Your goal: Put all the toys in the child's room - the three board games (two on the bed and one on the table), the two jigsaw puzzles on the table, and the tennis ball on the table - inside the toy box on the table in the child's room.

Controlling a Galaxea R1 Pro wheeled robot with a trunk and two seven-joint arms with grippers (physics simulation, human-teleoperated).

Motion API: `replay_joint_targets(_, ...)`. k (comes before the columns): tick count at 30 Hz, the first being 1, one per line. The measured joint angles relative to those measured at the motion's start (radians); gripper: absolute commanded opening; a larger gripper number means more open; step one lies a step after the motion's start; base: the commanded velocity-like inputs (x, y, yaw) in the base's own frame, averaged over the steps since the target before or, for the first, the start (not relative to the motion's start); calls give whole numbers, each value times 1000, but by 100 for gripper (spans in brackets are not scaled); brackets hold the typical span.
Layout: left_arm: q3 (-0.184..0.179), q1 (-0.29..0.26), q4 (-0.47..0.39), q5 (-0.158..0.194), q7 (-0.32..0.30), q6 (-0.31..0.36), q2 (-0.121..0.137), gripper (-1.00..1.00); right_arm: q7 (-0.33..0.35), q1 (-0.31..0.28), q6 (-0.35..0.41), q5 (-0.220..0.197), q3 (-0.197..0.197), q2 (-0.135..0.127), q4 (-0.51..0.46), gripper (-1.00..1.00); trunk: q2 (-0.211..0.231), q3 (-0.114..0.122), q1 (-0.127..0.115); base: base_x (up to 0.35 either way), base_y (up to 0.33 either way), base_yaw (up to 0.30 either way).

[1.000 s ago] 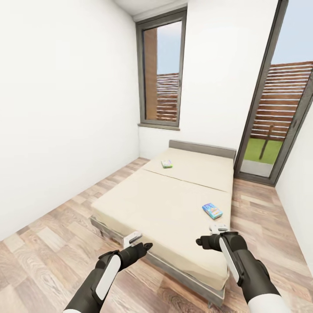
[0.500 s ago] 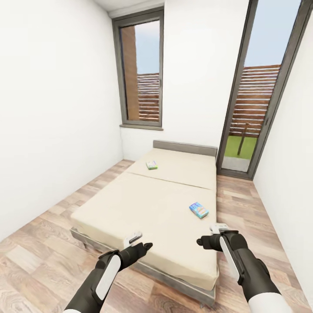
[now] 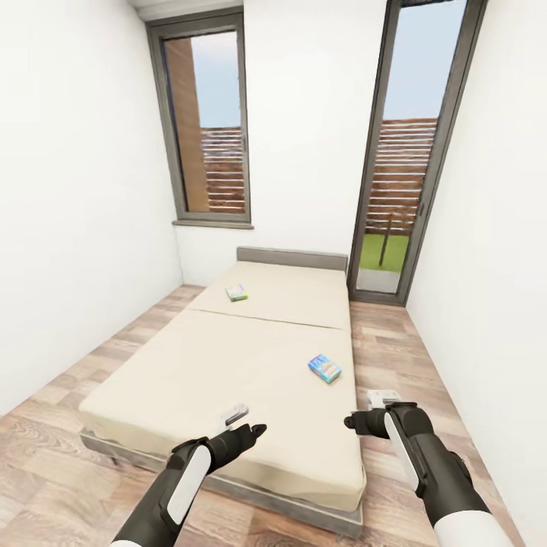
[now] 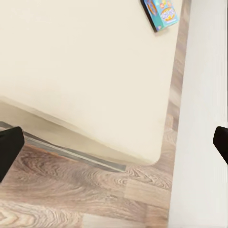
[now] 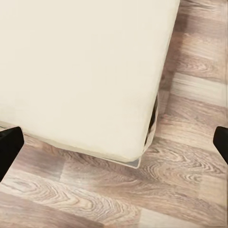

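- The child's room (image 3: 83, 190): white walls, a wood-plank floor (image 3: 53, 433), a tall window (image 3: 205, 129) and a glazed door (image 3: 399, 152) on the far wall.
- A cream bed (image 3: 228, 372) runs lengthwise away from the robot.
- Board games: a blue one (image 3: 324, 368) lies near the bed's right edge, and a green-edged one (image 3: 237, 293) lies farther off, near the headboard.
- Left gripper (image 3: 245, 424) and right gripper (image 3: 371, 406) hover over the bed's near end, both spread wide and empty.

Bright, even daylight via window (image 3: 209, 125) & glass door (image 3: 399, 152); soft shadows; wide-angle stretch at edges; slightly soft render.
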Motion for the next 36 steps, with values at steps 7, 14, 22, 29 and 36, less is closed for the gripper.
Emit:
replay_joint_targets(7,2,0,0,1,0,0,0,100,0,0,0,0,0,0,0,100,0,0,0,21,16,-287)
replay_joint_targets(14,2,0,0,1,0,0,0,100,0,0,0,0,0,0,0,100,0,0,0,46,17,-287)
replay_joint_targets(22,0,0,0,1,-1,-1,0,100,0,0,0,0,0,0,0,100,0,0,0,187,85,-287)
replay_joint_targets(29,-1,1,-1,0,-1,-3,0,100,0,0,0,0,0,0,-2,100,0,0,0,257,123,-287)
replay_joint_targets(36,-1,1,-1,0,-1,-3,0,100,0,1,0,0,0,0,-4,100,0,0,0,282,132,-247)
